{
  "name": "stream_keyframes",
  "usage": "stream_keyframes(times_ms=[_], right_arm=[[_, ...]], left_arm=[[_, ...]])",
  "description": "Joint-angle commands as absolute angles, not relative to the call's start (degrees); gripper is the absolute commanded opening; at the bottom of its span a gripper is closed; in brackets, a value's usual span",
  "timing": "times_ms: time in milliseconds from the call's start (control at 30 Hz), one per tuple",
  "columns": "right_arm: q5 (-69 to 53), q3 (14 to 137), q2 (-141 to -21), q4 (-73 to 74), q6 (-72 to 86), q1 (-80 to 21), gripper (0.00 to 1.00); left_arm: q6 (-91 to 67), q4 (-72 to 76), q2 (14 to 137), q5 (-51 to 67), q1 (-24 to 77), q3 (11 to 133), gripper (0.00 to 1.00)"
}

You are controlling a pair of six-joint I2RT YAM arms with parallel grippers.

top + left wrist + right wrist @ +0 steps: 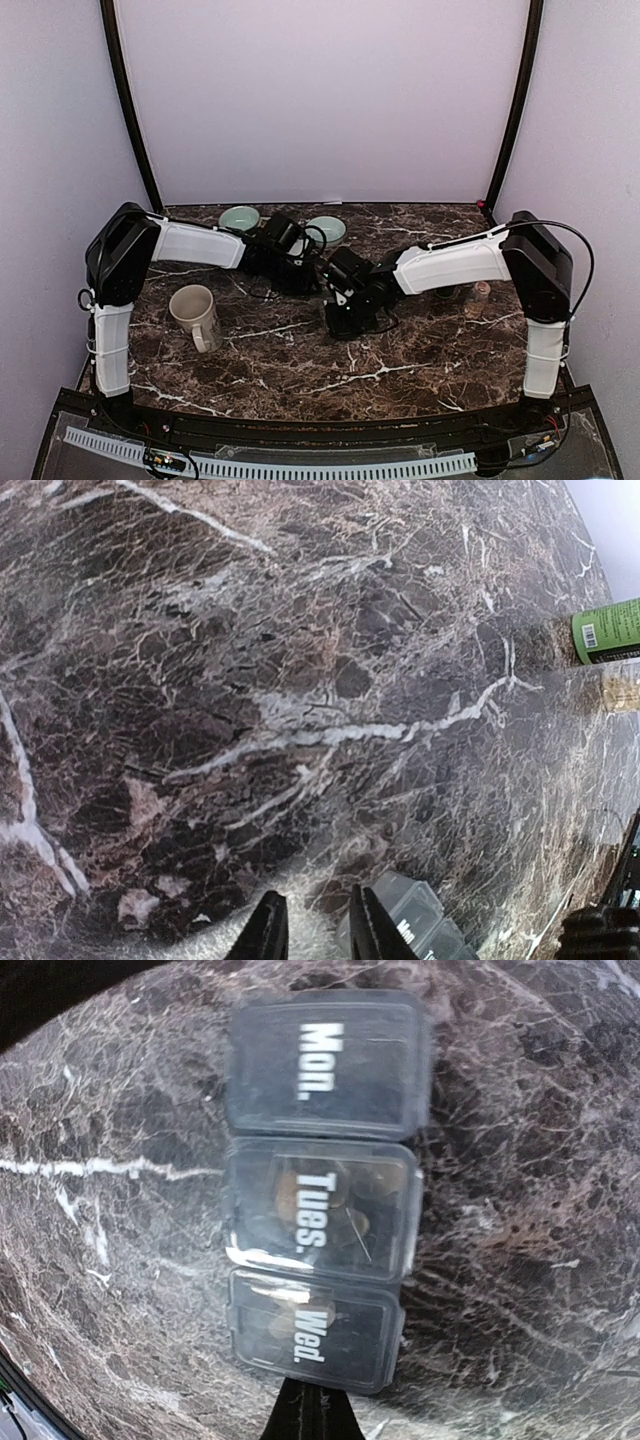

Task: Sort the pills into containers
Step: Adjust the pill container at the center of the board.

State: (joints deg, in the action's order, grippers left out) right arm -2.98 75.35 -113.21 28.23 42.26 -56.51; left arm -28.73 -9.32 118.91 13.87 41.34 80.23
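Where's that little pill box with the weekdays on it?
In the right wrist view, the pill box lies on the marble table just ahead of the right claw, Wed. end nearest it, Mon. farthest.

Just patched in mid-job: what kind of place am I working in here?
Probably a lab robot test booth, not a home: plain white backdrop on a black frame, a marble-pattern tabletop, and staged props, namely a mug, two bowls and a weekday pill organiser.
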Motion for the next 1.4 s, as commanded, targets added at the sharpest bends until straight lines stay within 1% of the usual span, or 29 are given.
stream_keyframes(times_ms=[0, 400, 633, 1367], right_arm=[[-2.65, 77.1, -113.82, 27.26, 41.65, -54.78, 0.0], [-3.53, 79.8, -115.14, 28.04, 39.58, -51.83, 0.0], [-3.32, 81.96, -116.72, 28.86, 38.8, -50.93, 0.0], [-3.58, 84.89, -119.09, 28.94, 37.44, -48.09, 0.0]], left_arm=[[-27.53, -10.91, 118.99, 14.45, 41.03, 80.98, 0.25], [-28.37, -12.56, 118.05, 12.79, 41.04, 80.0, 0.25], [-30.32, -10.3, 116.25, 12.27, 41.05, 76.59, 0.25], [-32.77, -8.04, 113.61, 13.0, 41.12, 72.94, 0.25]])
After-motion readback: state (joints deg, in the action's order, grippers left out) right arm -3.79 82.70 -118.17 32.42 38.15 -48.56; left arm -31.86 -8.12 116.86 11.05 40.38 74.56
